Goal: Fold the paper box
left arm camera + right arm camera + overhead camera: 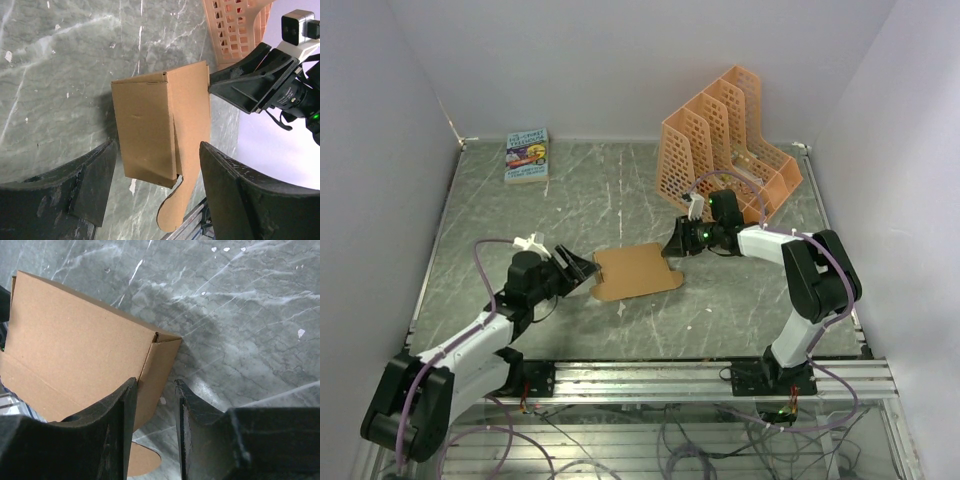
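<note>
The paper box (635, 270) is tan cardboard, partly folded, lying in the middle of the table. My left gripper (582, 270) stands open at its left end. In the left wrist view the box (150, 125) reaches in between the two wide-apart fingers (90, 185) without touching them, and a rounded tab (175, 210) sticks out below it. My right gripper (677, 243) is at the box's right end. In the right wrist view its jaws (155, 385) stand narrowly apart around the box's side wall (157, 370). One finger (117, 420) rests against the cardboard; table shows before the other.
An orange perforated file rack (730, 150) stands at the back right, just behind my right arm. A small colourful book (527, 156) lies at the back left. A metal rail (700, 375) runs along the near edge. White walls close in the table.
</note>
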Action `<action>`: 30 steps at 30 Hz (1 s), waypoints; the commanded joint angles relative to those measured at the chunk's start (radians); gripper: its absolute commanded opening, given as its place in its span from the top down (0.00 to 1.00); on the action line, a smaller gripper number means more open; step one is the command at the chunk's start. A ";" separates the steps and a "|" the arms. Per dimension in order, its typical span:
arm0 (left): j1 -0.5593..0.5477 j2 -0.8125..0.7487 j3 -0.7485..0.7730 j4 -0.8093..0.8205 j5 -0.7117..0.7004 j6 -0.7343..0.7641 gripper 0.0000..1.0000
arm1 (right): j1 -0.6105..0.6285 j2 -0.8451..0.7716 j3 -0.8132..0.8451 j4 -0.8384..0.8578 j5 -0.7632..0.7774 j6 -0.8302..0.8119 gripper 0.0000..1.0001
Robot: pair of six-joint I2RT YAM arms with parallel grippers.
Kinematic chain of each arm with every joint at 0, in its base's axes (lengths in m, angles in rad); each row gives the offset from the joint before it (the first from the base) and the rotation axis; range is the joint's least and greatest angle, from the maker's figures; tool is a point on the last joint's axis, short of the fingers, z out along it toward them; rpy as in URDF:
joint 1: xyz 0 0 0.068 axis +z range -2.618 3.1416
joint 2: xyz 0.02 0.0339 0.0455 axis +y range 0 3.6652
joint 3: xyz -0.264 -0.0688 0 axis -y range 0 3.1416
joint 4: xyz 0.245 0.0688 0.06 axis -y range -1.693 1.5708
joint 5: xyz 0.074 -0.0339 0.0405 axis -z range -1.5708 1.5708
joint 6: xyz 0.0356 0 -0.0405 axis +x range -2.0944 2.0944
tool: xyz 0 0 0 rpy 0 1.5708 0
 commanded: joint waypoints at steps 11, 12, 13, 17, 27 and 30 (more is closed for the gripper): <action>0.009 0.141 0.035 0.154 0.061 -0.047 0.19 | -0.013 0.066 0.007 -0.062 0.062 -0.030 0.66; 0.009 0.151 0.036 0.159 0.062 -0.048 0.19 | -0.013 0.067 0.008 -0.063 0.062 -0.030 0.66; 0.008 0.158 0.035 0.163 0.059 -0.052 0.19 | -0.013 0.068 0.009 -0.064 0.062 -0.030 0.66; -0.002 0.205 0.016 0.230 0.061 -0.074 0.20 | -0.013 0.073 0.010 -0.067 0.066 -0.032 0.66; -0.056 0.262 0.025 0.320 0.028 -0.119 0.22 | -0.025 0.080 0.012 -0.085 0.088 -0.037 0.67; -0.063 0.257 0.015 0.347 0.020 -0.137 0.22 | -0.031 0.083 0.012 -0.090 0.088 -0.037 0.66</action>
